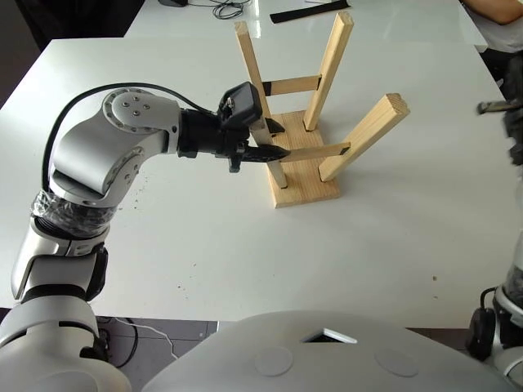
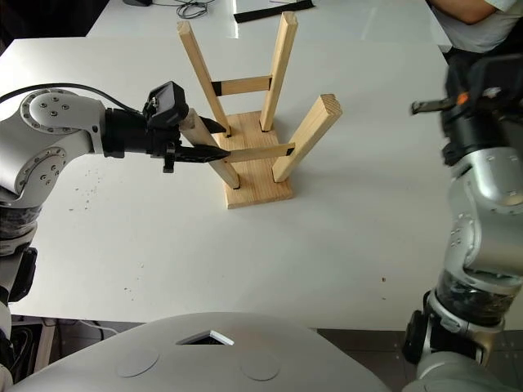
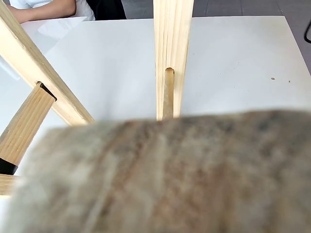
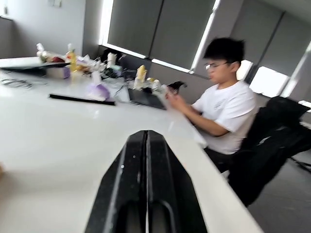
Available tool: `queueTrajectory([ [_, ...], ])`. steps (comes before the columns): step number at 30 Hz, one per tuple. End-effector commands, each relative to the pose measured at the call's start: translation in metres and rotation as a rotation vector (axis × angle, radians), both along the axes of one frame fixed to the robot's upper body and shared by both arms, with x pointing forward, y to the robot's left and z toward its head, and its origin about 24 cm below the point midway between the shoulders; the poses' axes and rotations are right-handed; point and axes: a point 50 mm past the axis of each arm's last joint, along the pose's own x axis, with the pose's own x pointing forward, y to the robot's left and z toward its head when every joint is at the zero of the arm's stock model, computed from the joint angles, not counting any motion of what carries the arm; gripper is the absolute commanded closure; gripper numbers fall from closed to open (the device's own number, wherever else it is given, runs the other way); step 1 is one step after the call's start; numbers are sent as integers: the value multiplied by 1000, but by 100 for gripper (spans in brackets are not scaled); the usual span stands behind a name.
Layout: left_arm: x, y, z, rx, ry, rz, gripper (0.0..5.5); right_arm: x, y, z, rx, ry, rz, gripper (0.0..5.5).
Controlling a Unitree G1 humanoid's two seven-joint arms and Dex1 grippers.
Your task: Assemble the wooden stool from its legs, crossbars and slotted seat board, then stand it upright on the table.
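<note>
The stool lies upside down on the white table [image 1: 163, 237], its slotted seat board [image 1: 309, 186] flat and several legs pointing up. The two far legs [image 1: 330, 69] stand upright, joined by a crossbar [image 1: 294, 85]. The near right leg [image 1: 368, 135] leans outward, and a second crossbar [image 1: 315, 152] runs from it to the near left leg [image 1: 278, 171]. My left gripper [image 1: 274, 140] is shut on that near left leg, just above the crossbar. In the left wrist view a slotted leg [image 3: 172, 58] stands close ahead. My right gripper [image 4: 146, 145] is shut on nothing, raised at the table's right side [image 2: 426, 106].
A black strip [image 1: 309, 11] and cables [image 1: 221, 8] lie at the table's far edge. Small dark specks [image 1: 135, 196] dot the table beside my left arm. The near half of the table is bare.
</note>
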Motion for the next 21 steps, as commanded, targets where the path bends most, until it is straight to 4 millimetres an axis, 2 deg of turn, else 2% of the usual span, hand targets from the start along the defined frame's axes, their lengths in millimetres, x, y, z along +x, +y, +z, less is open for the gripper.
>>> queueTrajectory([
  [1, -8, 3, -54, 130, 235, 20, 346, -48, 138, -11, 311, 105, 669, 550],
  [2, -9, -1, -57, 126, 241, 8, 346, -56, 149, -11, 332, 119, 730, 550],
  [4, -11, -5, -64, 120, 251, 7, 346, -57, 151, -14, 330, 144, 734, 550],
  [10, -11, -8, -71, 101, 244, 25, 346, -48, 131, -21, 267, 180, 686, 550],
  [11, -12, -8, -70, 97, 243, 20, 346, -43, 120, -21, 248, 172, 638, 550],
  [12, -12, -7, -68, 94, 242, 16, 346, -30, 98, -21, 212, 149, 520, 550],
  [15, -13, -4, -65, 90, 240, 9, 346, 5, 16, -3, 121, 23, 87, 550],
  [16, -14, -4, -65, 89, 240, 8, 346, 9, 1, 7, 116, -23, 14, 550],
  [17, -15, -4, -64, 87, 240, 8, 346, 10, -4, 13, 120, -50, -4, 550],
  [18, -15, -5, -64, 86, 239, 9, 346, 10, 1, 16, 125, -58, 30, 550],
  [19, -16, -5, -64, 85, 239, 10, 346, 7, 21, 15, 140, -41, 143, 550],
  [21, -16, -5, -65, 84, 239, 13, 346, -16, 87, 12, 231, 8, 530, 550],
])
